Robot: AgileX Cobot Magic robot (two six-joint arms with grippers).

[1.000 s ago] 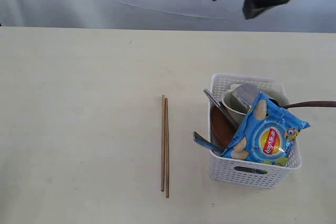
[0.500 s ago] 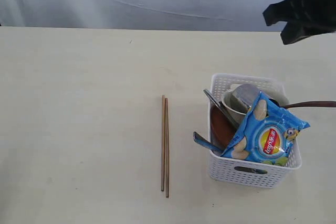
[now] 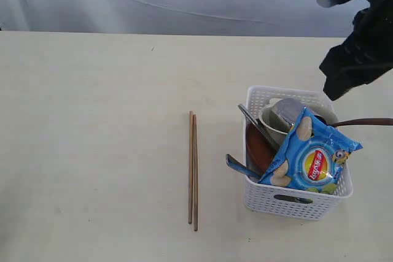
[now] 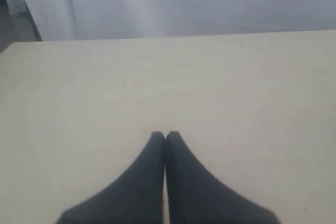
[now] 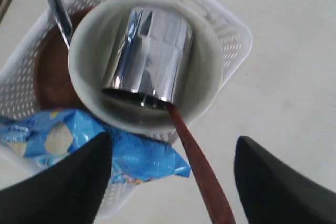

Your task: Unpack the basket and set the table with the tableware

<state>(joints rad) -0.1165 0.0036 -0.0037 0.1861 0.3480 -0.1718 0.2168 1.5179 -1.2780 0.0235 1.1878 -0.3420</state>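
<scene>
**Two chopsticks [image 3: 193, 170] out on table [image 3: 92, 121]; basket [image 3: 295, 204] mostly full**

Inside the basket sat crisp packet [image 3: 312, 157], plate [image 3: 258, 148], steel cutlery handles [image 3: 241, 167], bowl [image 5: 84, 72] holding steel cup [image 5: 147, 56] and spoon [image 5: 197, 166]. Right gripper [image 5: 172, 139] hung spread above the bowl, empty; left gripper [image 4: 166, 136] was pinched shut.

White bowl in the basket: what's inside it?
A shiny steel cup lies tipped over inside the bowl. A reddish wooden spoon pokes its handle out by the cup's mouth; its head is hidden.

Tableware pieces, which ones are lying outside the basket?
The chopsticks, side by side on the table; all other pieces sit in the basket.
</scene>
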